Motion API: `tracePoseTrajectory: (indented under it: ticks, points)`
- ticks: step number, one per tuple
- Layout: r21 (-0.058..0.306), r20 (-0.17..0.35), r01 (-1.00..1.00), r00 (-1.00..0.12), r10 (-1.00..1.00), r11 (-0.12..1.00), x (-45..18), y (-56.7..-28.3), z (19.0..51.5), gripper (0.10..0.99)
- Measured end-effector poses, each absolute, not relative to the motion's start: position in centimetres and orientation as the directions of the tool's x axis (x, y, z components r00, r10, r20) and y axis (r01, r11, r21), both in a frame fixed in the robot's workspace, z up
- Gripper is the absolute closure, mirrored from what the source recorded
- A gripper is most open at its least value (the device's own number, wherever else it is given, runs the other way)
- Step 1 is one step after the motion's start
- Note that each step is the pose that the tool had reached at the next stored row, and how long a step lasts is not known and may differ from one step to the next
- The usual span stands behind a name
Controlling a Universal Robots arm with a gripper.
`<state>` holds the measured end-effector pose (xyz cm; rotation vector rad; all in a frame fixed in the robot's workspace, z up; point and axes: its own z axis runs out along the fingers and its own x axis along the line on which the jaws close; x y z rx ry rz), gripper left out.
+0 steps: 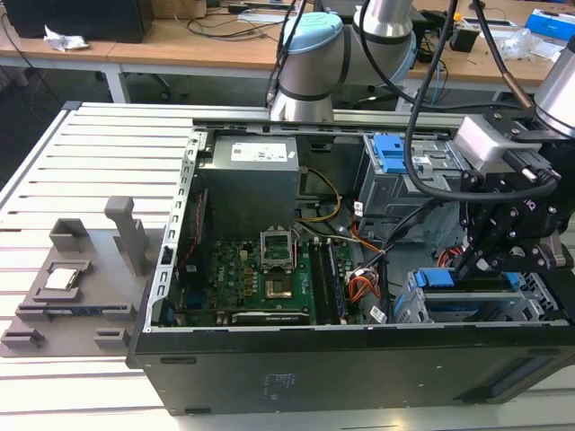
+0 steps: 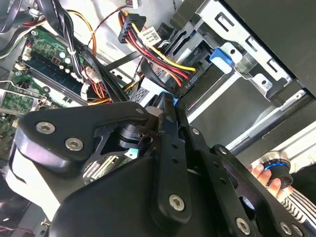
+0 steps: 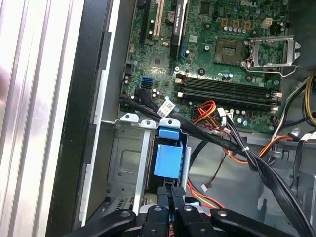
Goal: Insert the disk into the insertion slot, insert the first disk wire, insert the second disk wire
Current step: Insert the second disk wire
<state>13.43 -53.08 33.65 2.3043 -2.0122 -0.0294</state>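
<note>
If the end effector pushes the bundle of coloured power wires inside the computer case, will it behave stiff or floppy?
Probably floppy: the coloured power wires curve loosely between their black connector and the drive cage. Pushed sideways, they would likely bend and partly spring back. The plug end looks rigid, so it should hold its shape better.

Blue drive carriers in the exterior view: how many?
2. One on the disk in the insertion slot under the gripper; one in the taller bay behind. Others may be hidden.
</note>
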Motion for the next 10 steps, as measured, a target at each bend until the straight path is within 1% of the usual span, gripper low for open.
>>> tracePoseTrajectory:
  ticks: [4,6,7,10]
  points:
    - [0.074,0.039,-0.988,0.136,-0.990,-0.133,13.4,-53.1,33.6,0.941]
    - [0.074,0.040,-0.988,0.136,-0.990,-0.133,13.4,-53.1,33.5,0.925]
    - [0.074,0.040,-0.988,0.136,-0.990,-0.133,13.4,-53.1,33.6,0.863]
    - [0.074,0.040,-0.988,0.136,-0.990,-0.133,13.4,-53.0,35.2,0.863]
